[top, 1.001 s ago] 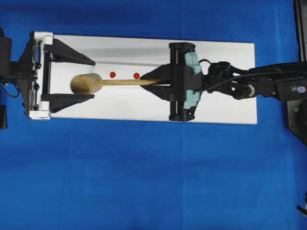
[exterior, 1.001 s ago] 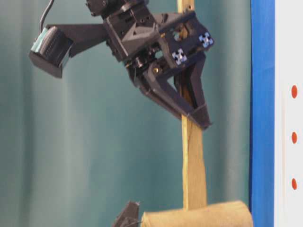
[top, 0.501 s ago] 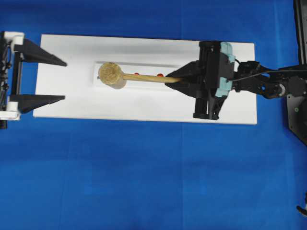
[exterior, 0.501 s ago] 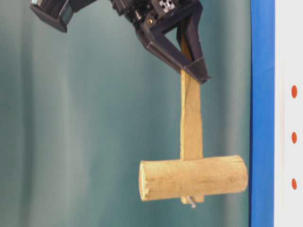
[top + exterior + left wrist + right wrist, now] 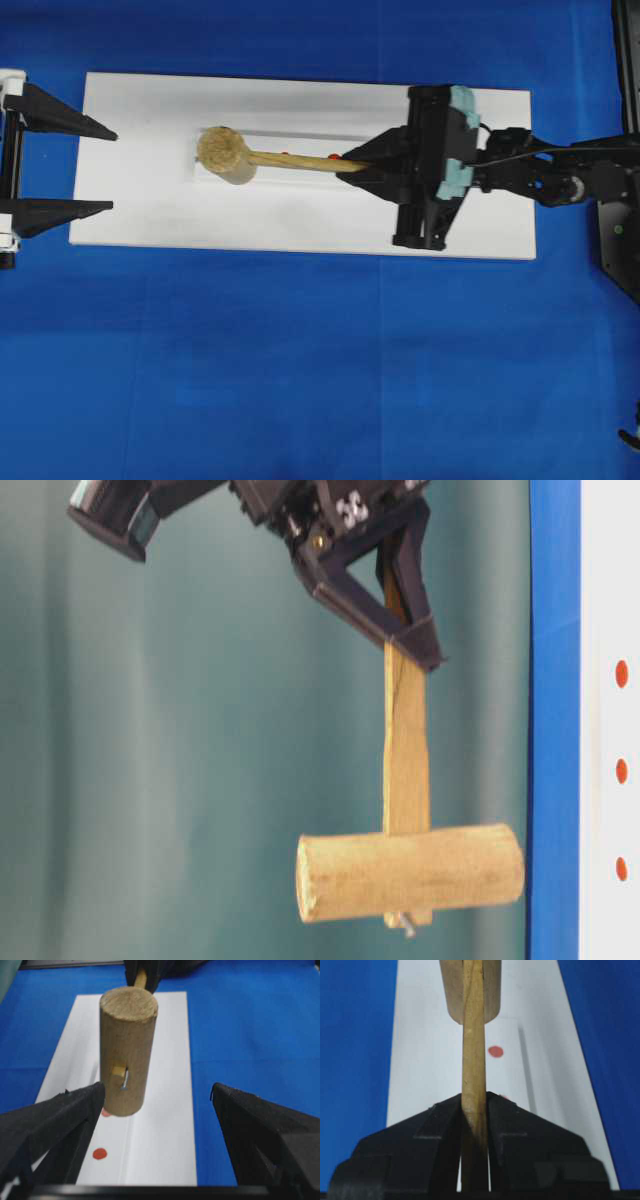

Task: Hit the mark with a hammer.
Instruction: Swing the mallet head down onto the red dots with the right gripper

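The hammer (image 5: 225, 153) is a light wooden mallet, and my right gripper (image 5: 350, 165) is shut on its handle (image 5: 473, 1035) near the middle. The head (image 5: 410, 873) stands on end, with its lower face well above the white board (image 5: 300, 215). Three red marks (image 5: 621, 771) lie in a row on the board. In the left wrist view the head (image 5: 127, 1050) partly covers one mark, while another mark (image 5: 100, 1153) lies bare in front. My left gripper (image 5: 112, 170) stands open at the board's left edge, away from the head.
Blue cloth (image 5: 300, 350) surrounds the white board on all sides. A shallow groove (image 5: 522, 1060) runs along the board beside the marks. The right arm (image 5: 540, 180) stretches in from the right edge.
The right gripper has carried the hammer out from between the left jaws and brought its head over the marks. The left gripper has drawn back to the left.
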Motion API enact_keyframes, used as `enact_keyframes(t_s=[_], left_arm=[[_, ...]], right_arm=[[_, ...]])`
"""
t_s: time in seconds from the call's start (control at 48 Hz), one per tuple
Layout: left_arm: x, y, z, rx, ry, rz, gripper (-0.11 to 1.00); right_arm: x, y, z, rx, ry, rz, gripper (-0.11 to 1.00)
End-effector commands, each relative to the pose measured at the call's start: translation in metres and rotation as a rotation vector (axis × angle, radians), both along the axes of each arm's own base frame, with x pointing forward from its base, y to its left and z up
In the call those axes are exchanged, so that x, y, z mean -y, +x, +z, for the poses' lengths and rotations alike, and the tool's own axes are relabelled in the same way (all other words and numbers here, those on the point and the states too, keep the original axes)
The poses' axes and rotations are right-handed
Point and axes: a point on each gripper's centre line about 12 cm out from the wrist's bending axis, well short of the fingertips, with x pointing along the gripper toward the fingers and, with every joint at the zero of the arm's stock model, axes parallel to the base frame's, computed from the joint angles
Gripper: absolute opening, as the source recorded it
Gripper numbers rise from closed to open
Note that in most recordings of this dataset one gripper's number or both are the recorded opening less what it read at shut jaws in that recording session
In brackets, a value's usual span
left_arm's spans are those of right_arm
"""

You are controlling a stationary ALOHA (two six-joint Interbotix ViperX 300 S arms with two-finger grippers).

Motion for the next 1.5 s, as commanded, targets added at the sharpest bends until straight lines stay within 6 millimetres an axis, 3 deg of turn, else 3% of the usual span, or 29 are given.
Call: enact_keyframes(t_s=[0.0,0.188,0.521,0.647,0.834,0.938,1.21,1.481], left_arm=[[0.000,0.002,0.003,0.008,-0.003,0.002,0.85],[0.000,0.001,0.002,0.005,-0.003,0.002,0.85],[0.000,0.000,0.001,0.003,-0.003,0.002,0.84],[0.000,0.000,0.001,0.002,-0.003,0.002,0.84],[0.000,0.001,0.000,-0.003,-0.003,0.002,0.84],[0.000,0.001,0.000,-0.003,-0.003,0.002,0.84],[-0.001,0.001,0.000,0.002,0.000,0.005,0.84],[-0.001,0.000,0.001,0.005,-0.001,0.005,0.84]], right_arm=[[0.007,0.011,0.019,0.059,-0.007,-0.025,0.03],[0.017,0.017,0.021,0.066,-0.008,-0.054,0.03],[0.018,0.018,0.017,0.056,-0.004,-0.057,0.03],[0.021,0.023,-0.009,-0.007,0.019,-0.082,0.03],[0.028,0.030,-0.070,-0.145,0.071,-0.167,0.03],[0.028,0.028,-0.081,-0.176,0.088,-0.173,0.03],[0.028,0.027,-0.058,-0.118,0.066,-0.158,0.03],[0.026,0.006,-0.004,0.019,0.053,-0.146,0.03]])
